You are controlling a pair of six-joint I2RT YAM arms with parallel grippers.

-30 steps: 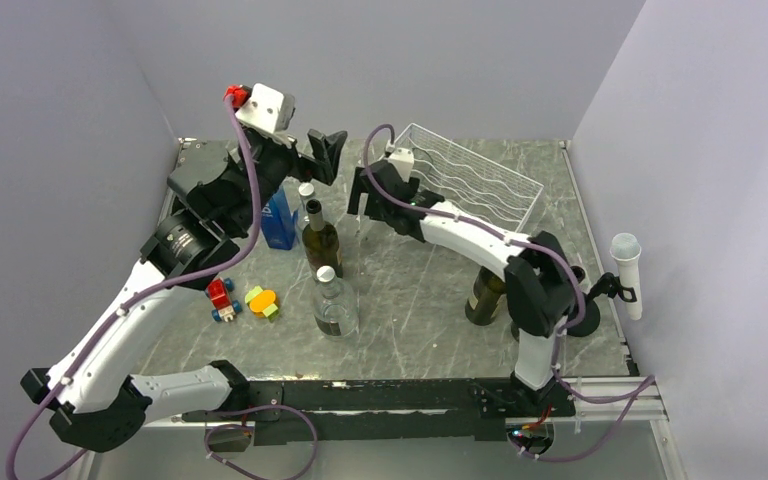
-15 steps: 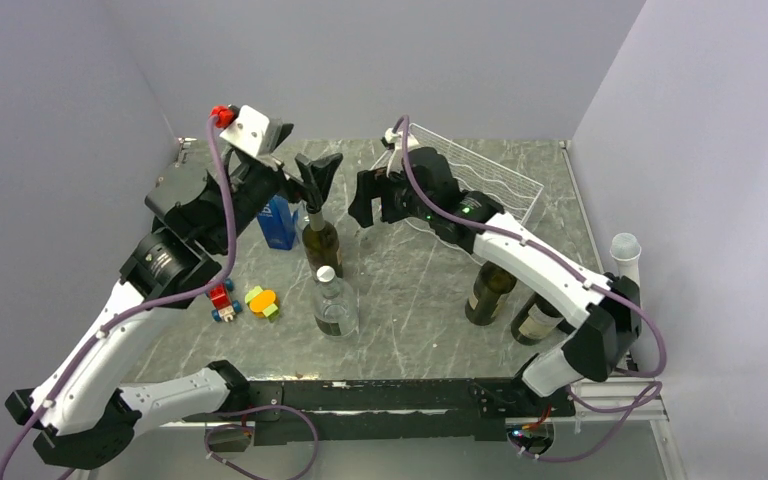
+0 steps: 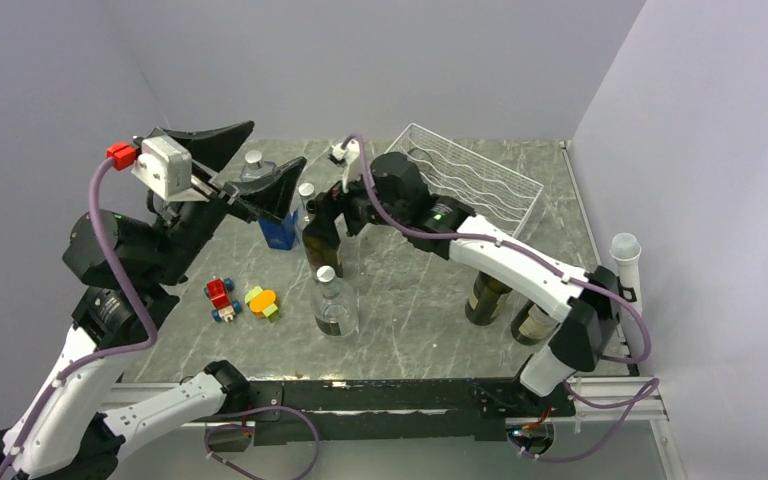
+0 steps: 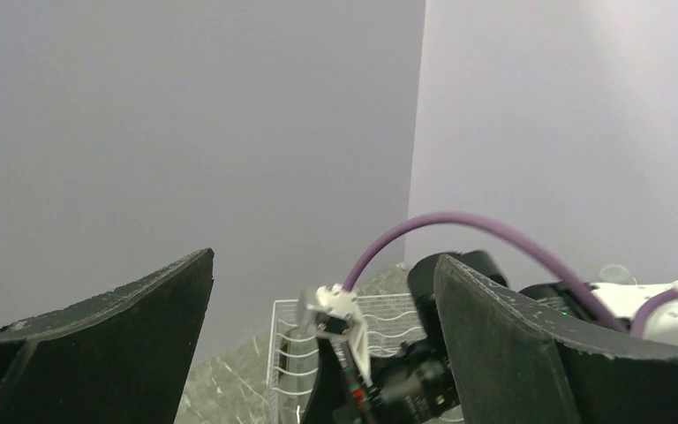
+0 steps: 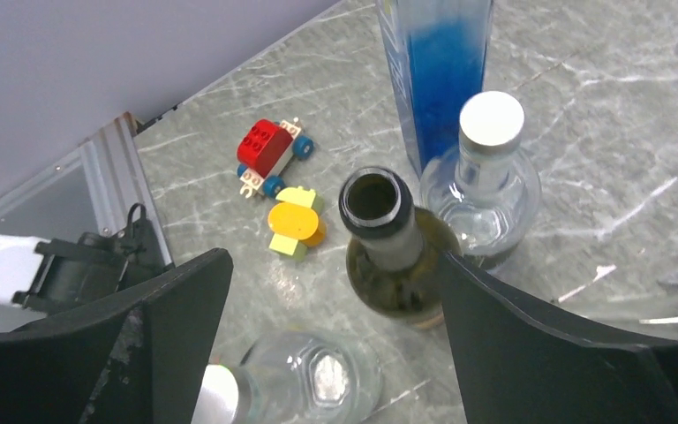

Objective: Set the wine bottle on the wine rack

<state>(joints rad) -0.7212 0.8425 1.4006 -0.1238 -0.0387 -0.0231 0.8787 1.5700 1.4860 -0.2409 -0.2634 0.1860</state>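
The wine bottle [image 3: 322,250] is dark green, open-mouthed and upright at the table's middle left. In the right wrist view it [image 5: 395,265] stands just inside my right finger, not gripped. My right gripper [image 3: 338,213] is open and hovers over the bottle's neck [image 5: 335,261]. My left gripper [image 3: 278,143] is open and empty, raised high to the left of the bottle. In the left wrist view it [image 4: 325,261] looks toward the walls. The white wire wine rack [image 3: 480,180] stands at the back right and holds nothing; it also shows in the left wrist view [image 4: 282,349].
A blue bottle [image 5: 437,62] and a capped clear bottle [image 5: 492,150] stand behind the wine bottle, and another clear bottle [image 3: 335,305] stands in front. A red toy car [image 3: 220,296] and a yellow-orange toy [image 3: 261,300] lie at the left. Two dark bottles [image 3: 487,295] stand near the right arm's base.
My left gripper has pulled back, up and to the left, away from the wine bottle's neck. My right gripper has swung left from the rack to above the wine bottle.
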